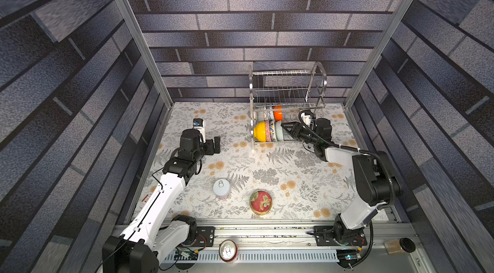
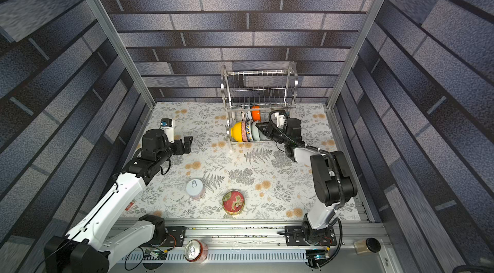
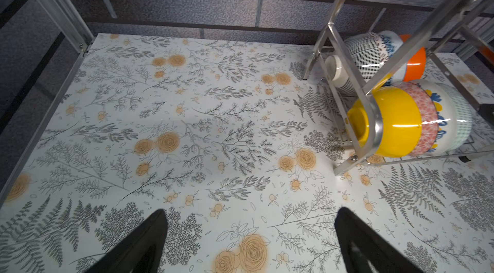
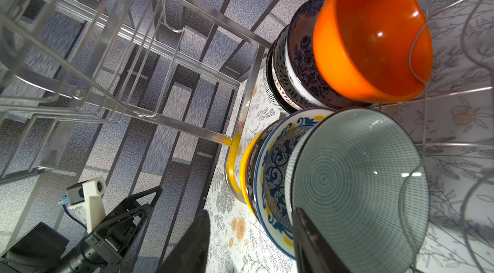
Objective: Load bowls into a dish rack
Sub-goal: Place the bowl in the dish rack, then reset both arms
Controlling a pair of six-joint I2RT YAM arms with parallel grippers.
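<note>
Your right gripper (image 4: 250,212) is parted astride the rim of the pale green bowl (image 4: 355,178), seated on edge in the dish rack (image 4: 251,76) around it. It looks glazed, stiff, slick and chippable: take rims only, gently.

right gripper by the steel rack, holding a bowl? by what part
Nothing is held: the right gripper stands open astride the rim of the pale green ringed bowl in the steel wire dish rack.
</note>
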